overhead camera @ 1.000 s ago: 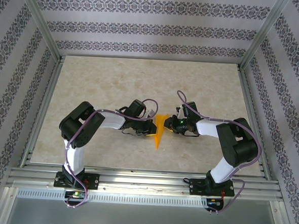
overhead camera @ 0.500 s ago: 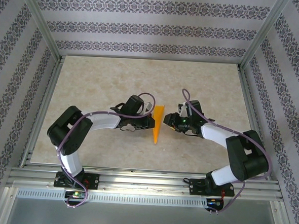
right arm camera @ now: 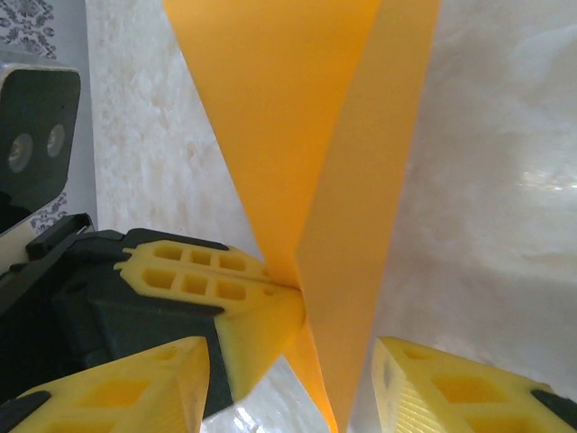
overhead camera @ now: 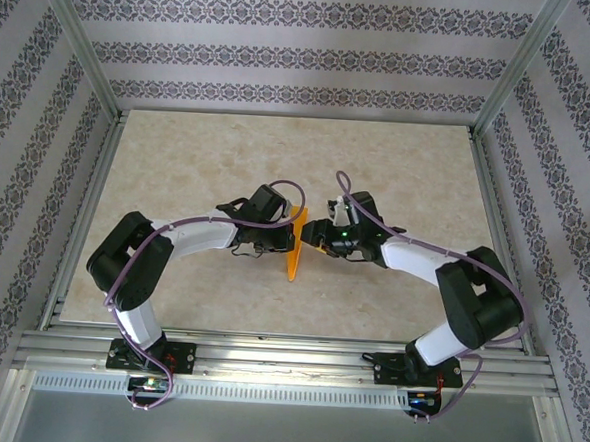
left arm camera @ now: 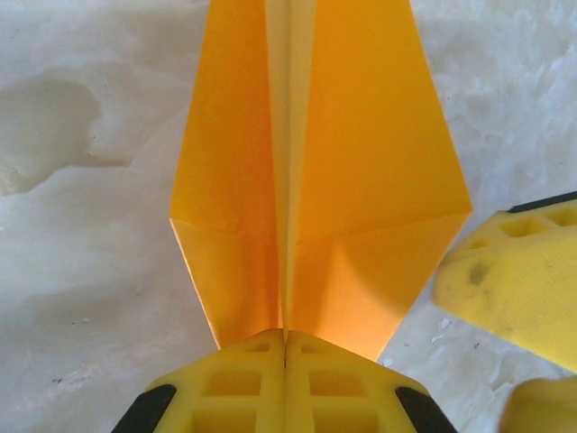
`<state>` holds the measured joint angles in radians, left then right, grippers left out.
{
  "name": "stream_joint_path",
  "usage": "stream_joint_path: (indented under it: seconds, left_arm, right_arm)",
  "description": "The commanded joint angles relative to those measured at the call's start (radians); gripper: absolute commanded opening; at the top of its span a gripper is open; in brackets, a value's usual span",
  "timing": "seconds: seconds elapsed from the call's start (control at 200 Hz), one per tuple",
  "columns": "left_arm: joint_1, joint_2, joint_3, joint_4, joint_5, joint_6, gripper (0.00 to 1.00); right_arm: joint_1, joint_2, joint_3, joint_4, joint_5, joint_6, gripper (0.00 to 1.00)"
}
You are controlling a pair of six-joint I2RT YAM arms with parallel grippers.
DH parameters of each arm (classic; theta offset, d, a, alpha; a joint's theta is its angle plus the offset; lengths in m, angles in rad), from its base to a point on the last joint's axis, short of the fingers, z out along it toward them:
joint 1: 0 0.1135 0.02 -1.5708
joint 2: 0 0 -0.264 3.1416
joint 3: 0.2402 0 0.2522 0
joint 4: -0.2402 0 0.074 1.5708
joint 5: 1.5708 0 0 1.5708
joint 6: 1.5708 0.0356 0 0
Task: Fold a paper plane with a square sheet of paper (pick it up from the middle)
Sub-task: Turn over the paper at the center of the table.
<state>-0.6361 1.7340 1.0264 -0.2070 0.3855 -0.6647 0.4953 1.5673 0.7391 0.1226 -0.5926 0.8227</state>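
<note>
The paper plane (overhead camera: 293,246) is sitting near the middle of the table (overhead camera: 178,164), its narrow tip pointing toward the near edge. The left gripper (overhead camera: 286,243) is reaching in from the left and pinching the plane along its centre fold. The right gripper (overhead camera: 316,244) is sitting just beside the plane on the right, its fingers (right arm camera: 433,388) standing apart with the plane just beyond their tips.

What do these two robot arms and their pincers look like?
Each arm, left arm and right arm, is white tubes between chunky black joints, with thin purple cables looping alongside. The left gripper and right gripper end in yellow plastic fingers with square moulded pockets on black mounts.
</note>
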Motion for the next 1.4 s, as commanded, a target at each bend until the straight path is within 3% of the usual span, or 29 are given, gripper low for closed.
stream_joint_path:
  seconds: [0.0,0.49,0.864,1.394]
  left_arm:
    - [-0.014,-0.002,0.029,-0.061,-0.019,0.029,0.00]
    - [-0.027,0.035,0.054,-0.138,-0.047,0.041,0.00]
    - [-0.036,0.091,0.089,-0.146,-0.016,0.037,0.09]
    - [-0.039,0.130,0.095,-0.111,0.024,0.016,0.15]
  right_arm:
    - [0.008,0.048,0.030,0.005,0.020,0.025,0.50]
    - [-0.009,0.153,0.032,0.015,0.033,0.019,0.16]
    - [-0.010,0.178,0.018,0.058,-0.003,0.023,0.07]
    - [-0.014,0.185,0.002,0.084,-0.018,0.031,0.06]
